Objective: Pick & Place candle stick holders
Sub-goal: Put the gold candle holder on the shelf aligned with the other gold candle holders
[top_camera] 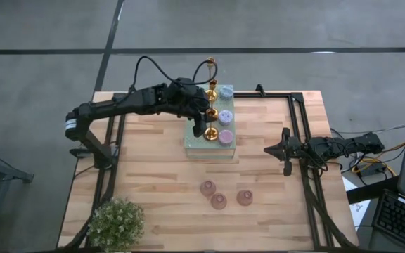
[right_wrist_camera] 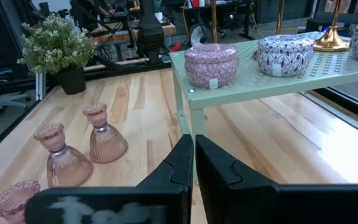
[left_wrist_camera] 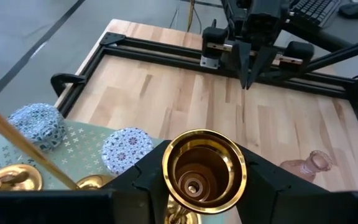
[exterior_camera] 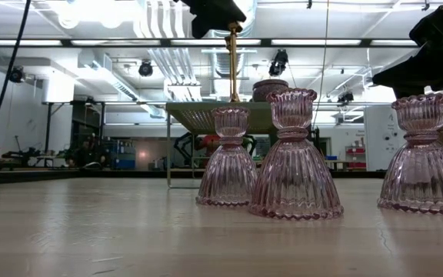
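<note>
Over the green block [top_camera: 210,140], the left gripper [top_camera: 204,127] grasps a gold holder [left_wrist_camera: 204,169]. Two gold holders [top_camera: 212,90] and three squat tins [top_camera: 226,135] already stand there (my reading). Three pink glass holders [top_camera: 219,202] wait nearer; the right gripper [top_camera: 287,150] rests clenched, empty.

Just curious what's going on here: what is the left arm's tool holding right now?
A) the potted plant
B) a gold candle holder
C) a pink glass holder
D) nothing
B: in the left wrist view, the left tool grips a gold candle holder between its fingers.
</note>
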Controlling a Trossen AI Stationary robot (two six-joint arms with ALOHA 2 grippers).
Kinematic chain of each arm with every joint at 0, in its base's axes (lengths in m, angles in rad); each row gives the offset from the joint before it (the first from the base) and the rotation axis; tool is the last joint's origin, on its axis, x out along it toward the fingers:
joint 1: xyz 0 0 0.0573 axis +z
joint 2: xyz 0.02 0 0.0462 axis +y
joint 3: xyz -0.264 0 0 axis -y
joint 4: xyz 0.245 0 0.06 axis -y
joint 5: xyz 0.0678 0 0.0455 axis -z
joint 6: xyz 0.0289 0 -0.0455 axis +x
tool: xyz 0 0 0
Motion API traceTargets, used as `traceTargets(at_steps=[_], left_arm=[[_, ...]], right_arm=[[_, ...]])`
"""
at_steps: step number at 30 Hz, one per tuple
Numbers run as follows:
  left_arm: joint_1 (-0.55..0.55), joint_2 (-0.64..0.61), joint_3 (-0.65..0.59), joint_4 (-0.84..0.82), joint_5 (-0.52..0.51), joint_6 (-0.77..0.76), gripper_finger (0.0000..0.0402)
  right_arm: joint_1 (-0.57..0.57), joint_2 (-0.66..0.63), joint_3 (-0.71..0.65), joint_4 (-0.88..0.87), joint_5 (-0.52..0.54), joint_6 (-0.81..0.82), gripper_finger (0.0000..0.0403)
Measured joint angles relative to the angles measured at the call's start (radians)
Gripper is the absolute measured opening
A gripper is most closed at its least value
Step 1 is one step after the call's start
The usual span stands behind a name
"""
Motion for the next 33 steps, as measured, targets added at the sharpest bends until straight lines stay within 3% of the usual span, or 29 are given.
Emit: traceTargets(at_steps=[33], left_arm=[[0.0,0.001,-0.002,0.015,0.031,0.052,0.0163]], right_arm=[[0.0,0.0,0.0,0.0,0.0,0.0,0.0013]])
